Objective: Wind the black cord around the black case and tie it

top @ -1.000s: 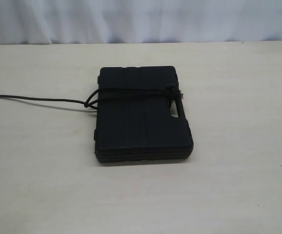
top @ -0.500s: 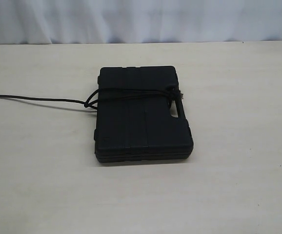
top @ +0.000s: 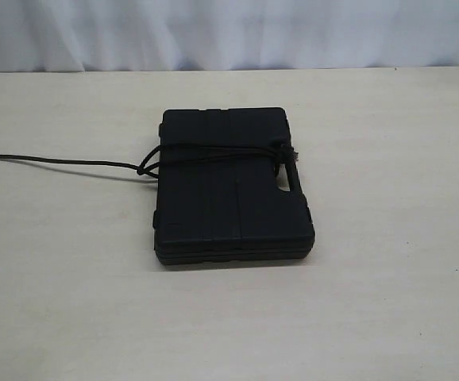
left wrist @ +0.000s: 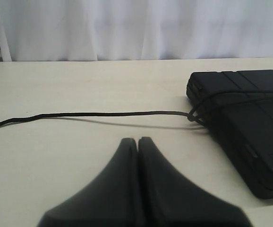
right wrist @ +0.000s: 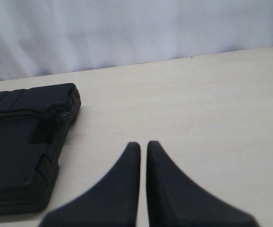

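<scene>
Nothing has moved in the past second: case (top: pixel 233 186), cord (top: pixel 63 163) and table (top: pixel 388 302) lie exactly as before.

Exterior view: the case rests flat near the middle of the table, a white curtain (top: pixel 229 32) behind it. The cord crosses the lid's far half in several strands, gathers in a knot (top: pixel 144 168) at the case's left edge, and trails off left across the table and out of frame. A frayed tuft (top: pixel 287 155) sits by the handle slot on the right. Neither arm appears here.

Left wrist view: the left gripper (left wrist: pixel 138 141) hangs above bare table, fingers pressed together on nothing, well clear of the case. This view also follows the loose cord's long run towards the knot.

Right wrist view: the right gripper (right wrist: pixel 143 145) hovers beside the case's handle end, fingers together but for a sliver, empty. The tuft shows closest here, while the trailing cord is out of sight.
</scene>
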